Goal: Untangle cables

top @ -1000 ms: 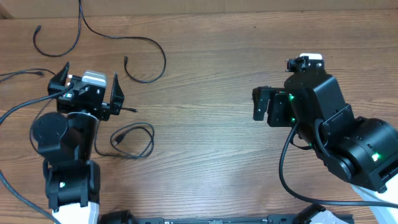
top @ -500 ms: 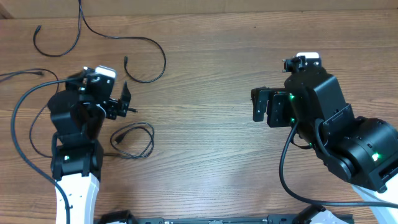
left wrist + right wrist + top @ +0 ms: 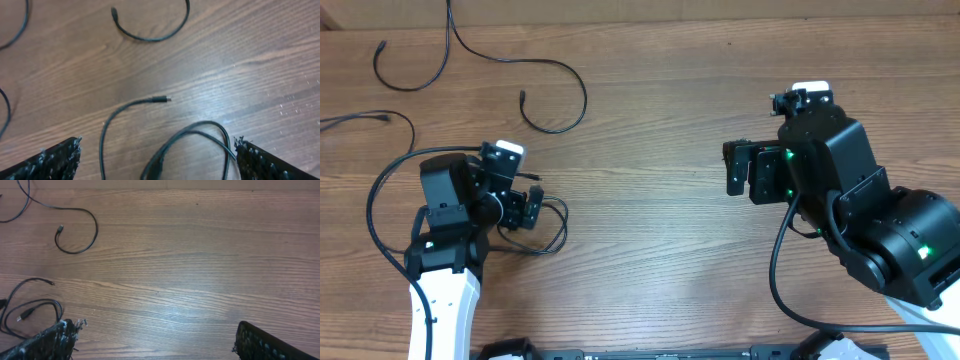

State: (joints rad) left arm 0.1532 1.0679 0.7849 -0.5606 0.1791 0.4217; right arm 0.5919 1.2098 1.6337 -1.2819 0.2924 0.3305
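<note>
Cables of thin, flexible black cord point(image 3: 583, 97) were laid out as separate strands on the brown wood-grain bench point(image 3: 650, 250). The left jaws were spread wide with nothing pinched, and were positioned over a doubled loop of black cord point(image 3: 200, 131). In the left wrist view that loop was framed between the two jaw tips. A loose strand ending in a small plug point(image 3: 162, 99) was seen just ahead of the tips. A hooked black cord with a plug at its end point(image 3: 150, 39) was seen farther ahead of them. The right jaws were likewise spread wide and nothing was gripped. Every cord was found well apart from them, on the left arm's side of the bench.
</note>
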